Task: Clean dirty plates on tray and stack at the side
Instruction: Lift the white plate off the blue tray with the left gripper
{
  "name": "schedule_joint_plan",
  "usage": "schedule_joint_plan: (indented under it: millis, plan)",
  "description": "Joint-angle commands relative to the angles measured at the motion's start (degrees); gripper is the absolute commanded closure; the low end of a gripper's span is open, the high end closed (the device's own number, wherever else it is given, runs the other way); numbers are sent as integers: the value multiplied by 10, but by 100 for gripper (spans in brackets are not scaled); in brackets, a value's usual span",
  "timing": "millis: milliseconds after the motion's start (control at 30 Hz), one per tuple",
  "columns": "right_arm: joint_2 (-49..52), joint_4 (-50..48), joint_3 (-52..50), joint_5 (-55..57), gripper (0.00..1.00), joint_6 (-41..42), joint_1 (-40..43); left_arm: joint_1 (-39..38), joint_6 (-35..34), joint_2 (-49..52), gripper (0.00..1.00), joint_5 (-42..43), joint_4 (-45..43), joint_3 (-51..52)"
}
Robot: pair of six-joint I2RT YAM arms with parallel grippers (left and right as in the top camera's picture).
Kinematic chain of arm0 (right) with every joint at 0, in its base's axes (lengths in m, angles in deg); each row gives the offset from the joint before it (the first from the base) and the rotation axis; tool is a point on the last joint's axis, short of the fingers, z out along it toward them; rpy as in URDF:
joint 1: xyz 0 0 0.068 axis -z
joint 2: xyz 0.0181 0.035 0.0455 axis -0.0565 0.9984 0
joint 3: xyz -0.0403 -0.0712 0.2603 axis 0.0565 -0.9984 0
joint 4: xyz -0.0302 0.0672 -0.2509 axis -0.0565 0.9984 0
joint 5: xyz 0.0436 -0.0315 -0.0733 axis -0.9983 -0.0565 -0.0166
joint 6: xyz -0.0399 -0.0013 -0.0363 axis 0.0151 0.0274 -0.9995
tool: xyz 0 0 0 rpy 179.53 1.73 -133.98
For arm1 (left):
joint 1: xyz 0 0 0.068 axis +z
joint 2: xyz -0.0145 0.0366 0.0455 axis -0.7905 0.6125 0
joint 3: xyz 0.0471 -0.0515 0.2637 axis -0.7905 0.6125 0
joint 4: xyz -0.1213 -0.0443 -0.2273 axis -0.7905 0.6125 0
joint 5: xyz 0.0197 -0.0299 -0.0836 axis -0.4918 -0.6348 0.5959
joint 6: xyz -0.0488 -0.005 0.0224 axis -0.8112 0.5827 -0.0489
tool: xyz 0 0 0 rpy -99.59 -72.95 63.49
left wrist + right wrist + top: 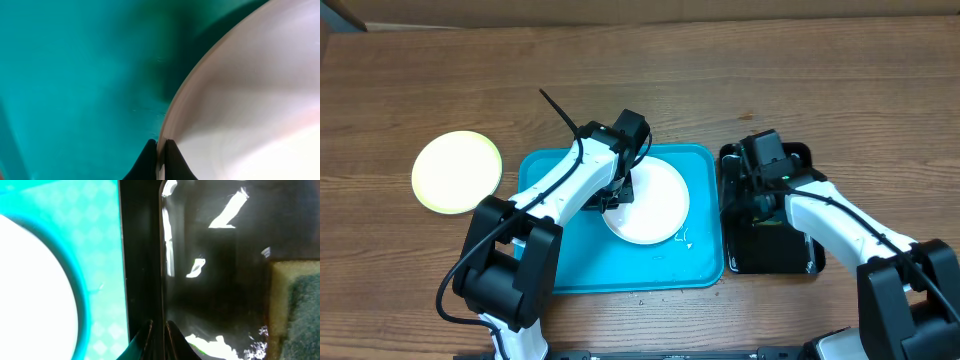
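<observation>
Edgewise at the rim: a white plate held by the left fingers

The round flat white plate (655, 205) is on the large turquoise-blue rectangular plastic tray (580, 262), right of the tray's middle. The left fingers (174, 162) stand narrow, one on each side of its thin left rim, holding it. I judge the plate stiff, light and smooth. A hold at the edge alone may slip or let it swing, and it looks hard enough to chip if dropped. While it lies this flat the rim is the only place to take it, and a deeper bite would be safer.

Left of the tray, the pale yellow-green round plate (457, 172) rests alone on the brown wooden worktop (620, 80). Just beside the tray on the right sits a smaller glossy black tray (785, 258) holding a yellow sponge with a dark scouring face (295, 310). The right fingers (175, 336) are low at its left wall, drawn close together; whether they clamp that wall I cannot tell.

From overhead the left arm covers the held rim. Glare washes out the white surface, so no smears show. Whether the rim is raised off the tray, or another plate lies beneath, stays hidden.
</observation>
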Motion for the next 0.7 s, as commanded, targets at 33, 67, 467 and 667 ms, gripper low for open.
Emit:
schedule_joint_plan:
  millis: [33,67,467,667]
  plan:
    - [4,-11,9,-9,89,-1,-14,-3,5,-42,96,-87,11,-11]
    - [4,-12,9,-9,89,1,-14,-3,5,-51,96,-101,14,-11]
    - [-31,44,66,-41,79,0,28,-4,50,-181,96,-209,31,-11]
    - [-47,115,86,-34,71,-12,75,-51,60,-220,96,-282,30,-11]
